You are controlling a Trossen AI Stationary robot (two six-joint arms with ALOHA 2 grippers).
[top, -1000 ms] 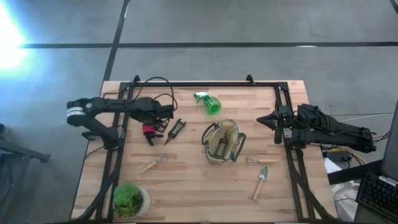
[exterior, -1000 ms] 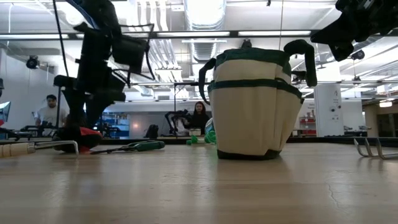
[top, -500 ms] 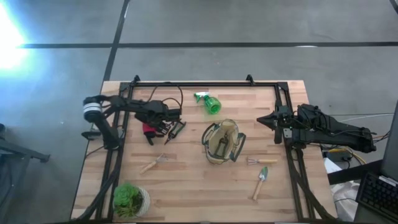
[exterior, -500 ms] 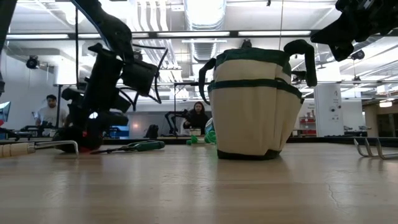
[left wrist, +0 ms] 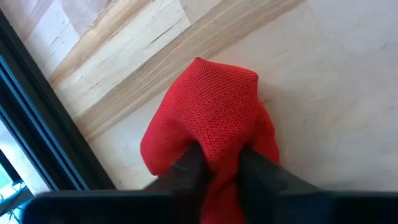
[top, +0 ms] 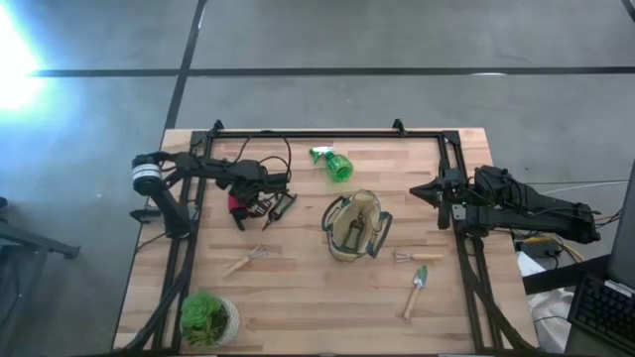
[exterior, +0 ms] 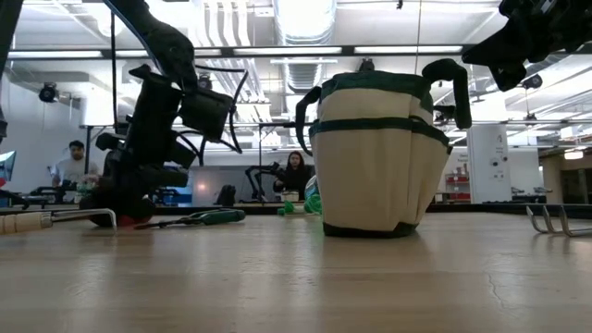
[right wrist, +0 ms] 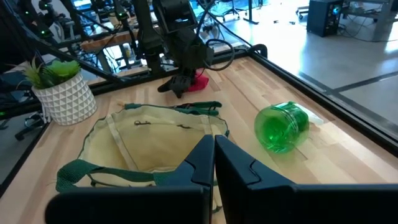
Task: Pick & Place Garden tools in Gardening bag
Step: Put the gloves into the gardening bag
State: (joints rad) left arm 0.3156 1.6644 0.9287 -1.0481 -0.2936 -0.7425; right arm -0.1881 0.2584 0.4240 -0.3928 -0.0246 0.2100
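High view, pale wood-plank table [top: 298,307] on grey floor [top: 397,40], left claw [top: 260,202] pinching red fabric [left wrist: 211,124], right claw [top: 419,192] clenched.

In the left wrist view, the left claw [left wrist: 214,165] covers the lower part of the red item [left wrist: 208,118]; its material reads as knit fabric, and its full outline is cut off by the frame edge. From above, the same red item [top: 238,206] is largely masked by the arm. In the low view, the gardening bag [exterior: 375,157] blocks the green spray bottle [exterior: 312,196] except for a sliver. The rake [exterior: 555,220] is cropped at the frame edge. The right claw [right wrist: 213,163] shows only its fingers and part of the gripper body.
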